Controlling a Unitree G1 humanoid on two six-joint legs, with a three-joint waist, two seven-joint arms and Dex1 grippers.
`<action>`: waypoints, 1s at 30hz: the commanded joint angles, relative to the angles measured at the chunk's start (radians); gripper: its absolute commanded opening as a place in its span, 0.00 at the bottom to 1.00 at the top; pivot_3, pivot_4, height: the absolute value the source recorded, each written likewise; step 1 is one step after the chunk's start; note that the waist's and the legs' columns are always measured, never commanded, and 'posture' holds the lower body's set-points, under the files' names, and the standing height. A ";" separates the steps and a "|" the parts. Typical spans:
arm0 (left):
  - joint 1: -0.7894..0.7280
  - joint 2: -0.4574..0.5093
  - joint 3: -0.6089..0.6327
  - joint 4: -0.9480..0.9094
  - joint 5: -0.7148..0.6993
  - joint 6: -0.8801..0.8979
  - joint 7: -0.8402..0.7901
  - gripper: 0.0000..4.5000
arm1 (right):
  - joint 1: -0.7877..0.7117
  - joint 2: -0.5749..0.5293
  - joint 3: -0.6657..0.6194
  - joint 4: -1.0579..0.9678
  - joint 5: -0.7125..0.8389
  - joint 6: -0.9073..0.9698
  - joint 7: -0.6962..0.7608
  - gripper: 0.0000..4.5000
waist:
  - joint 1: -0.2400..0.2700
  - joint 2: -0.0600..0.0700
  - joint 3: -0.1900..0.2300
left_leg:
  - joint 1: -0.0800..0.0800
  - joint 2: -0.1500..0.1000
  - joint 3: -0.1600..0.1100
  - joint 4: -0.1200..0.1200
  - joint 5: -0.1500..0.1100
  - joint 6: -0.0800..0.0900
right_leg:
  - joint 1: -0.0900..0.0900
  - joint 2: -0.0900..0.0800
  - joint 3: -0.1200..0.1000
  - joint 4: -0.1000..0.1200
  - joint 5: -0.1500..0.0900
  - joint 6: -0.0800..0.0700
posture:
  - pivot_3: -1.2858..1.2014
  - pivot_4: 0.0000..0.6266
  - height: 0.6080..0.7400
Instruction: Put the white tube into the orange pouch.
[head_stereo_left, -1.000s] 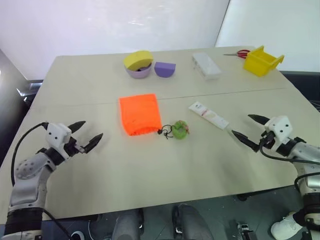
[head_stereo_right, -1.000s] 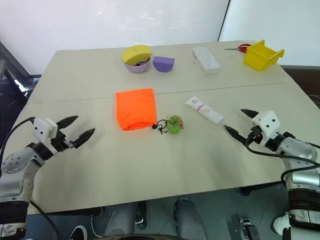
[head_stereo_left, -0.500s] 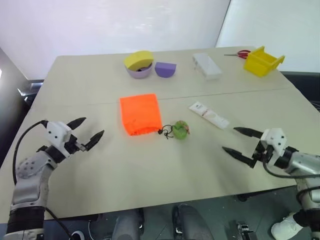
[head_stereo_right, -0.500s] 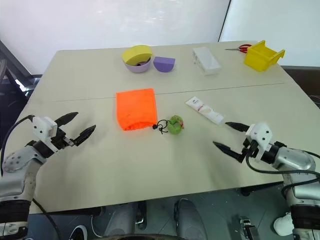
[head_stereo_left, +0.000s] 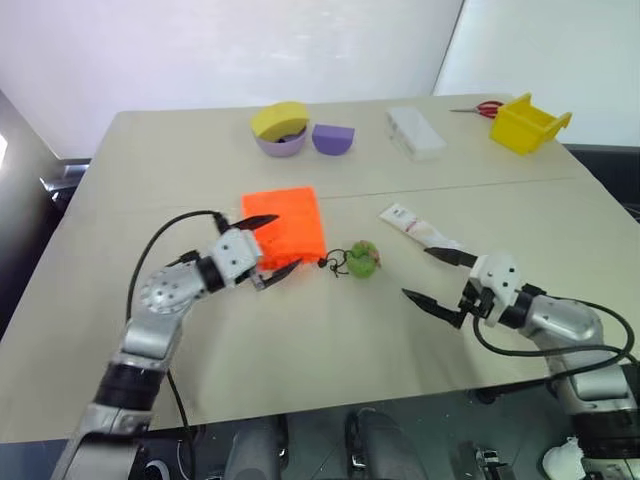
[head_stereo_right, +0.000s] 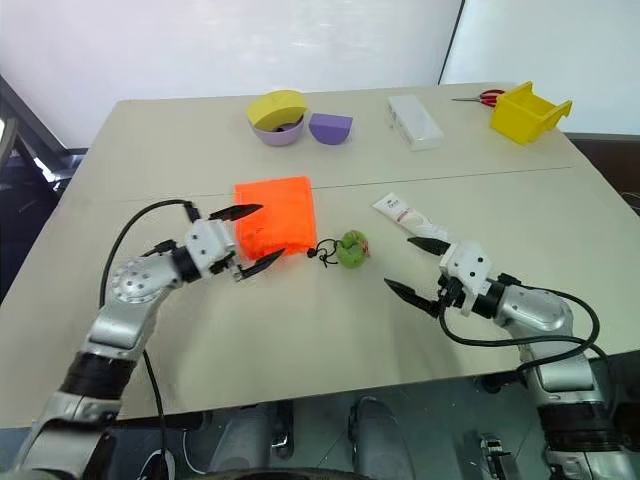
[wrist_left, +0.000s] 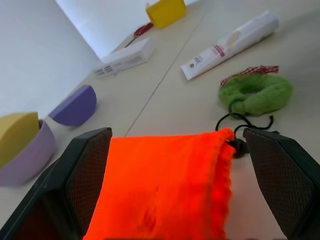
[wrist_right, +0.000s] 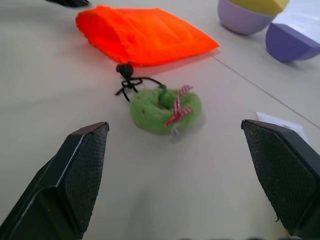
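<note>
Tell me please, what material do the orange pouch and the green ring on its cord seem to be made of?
The orange pouch looks like soft woven fabric with a matte finish: it lies flat and its open edge is gathered and frilled. The green ring looks like fuzzy yarn or felt, perhaps knitted, judging by its rough, fluffy surface. A red and white checked ribbon is tied to it.

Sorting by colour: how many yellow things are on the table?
2: a yellow bin at the far right corner, and a yellow piece resting in the purple bowl at the far middle.
</note>
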 joint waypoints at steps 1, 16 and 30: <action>-0.025 -0.003 -0.005 0.020 0.074 -0.038 0.073 1.00 | -0.006 0.002 -0.011 -0.049 -0.003 0.011 -0.030 0.99 | -0.001 0.000 0.000 | 0.000 0.000 0.000 0.000 0.000 0.000 | 0.000 0.000 0.000 0.000 0.000 0.000 | 0.52 0.24 1.00; -0.079 -0.067 -0.031 0.154 0.145 -0.019 0.191 0.60 | -0.049 0.017 -0.007 -0.008 -0.032 -0.009 -0.073 1.00 | 0.001 0.000 0.000 | 0.000 0.000 0.001 0.001 0.001 0.001 | 0.000 0.000 0.000 0.000 0.001 0.002 | 0.52 0.24 1.00; -0.072 -0.081 -0.011 0.129 0.099 0.057 0.174 0.01 | -0.051 0.015 -0.017 -0.007 -0.037 -0.020 -0.090 1.00 | 0.000 0.000 0.000 | 0.000 0.000 0.001 0.001 0.001 0.001 | 0.000 0.001 0.000 0.000 0.003 0.005 | 0.52 0.24 1.00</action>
